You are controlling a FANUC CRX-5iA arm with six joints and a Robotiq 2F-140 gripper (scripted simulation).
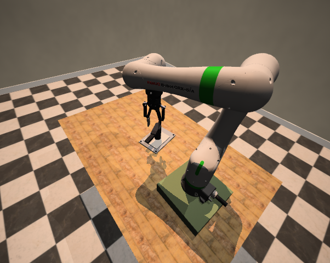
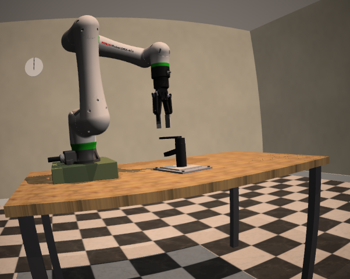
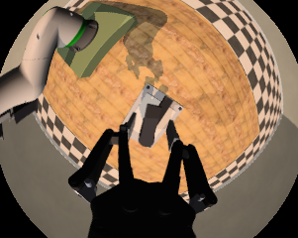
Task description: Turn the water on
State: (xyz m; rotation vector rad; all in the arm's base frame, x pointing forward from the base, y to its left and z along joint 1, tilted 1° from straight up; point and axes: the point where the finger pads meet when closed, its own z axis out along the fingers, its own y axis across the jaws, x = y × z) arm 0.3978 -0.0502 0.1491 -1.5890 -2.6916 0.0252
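A black tap (image 2: 179, 151) stands upright on a grey metal base plate (image 2: 182, 168) on the wooden table. Its flat lever (image 2: 170, 138) lies level on top and points left, with the spout (image 2: 169, 152) below it. My gripper (image 2: 163, 125) hangs straight down a short way above the lever, apart from it. Its fingers are partly open and hold nothing. In the top view the gripper (image 1: 153, 122) hovers just over the tap (image 1: 157, 132). In the wrist view the tap and plate (image 3: 152, 115) show between the fingertips.
The arm's green pedestal (image 2: 84, 170) sits at the left end of the table. The table's front edge (image 2: 157, 195) runs along below the plate. A round wall clock (image 2: 34, 66) hangs behind.
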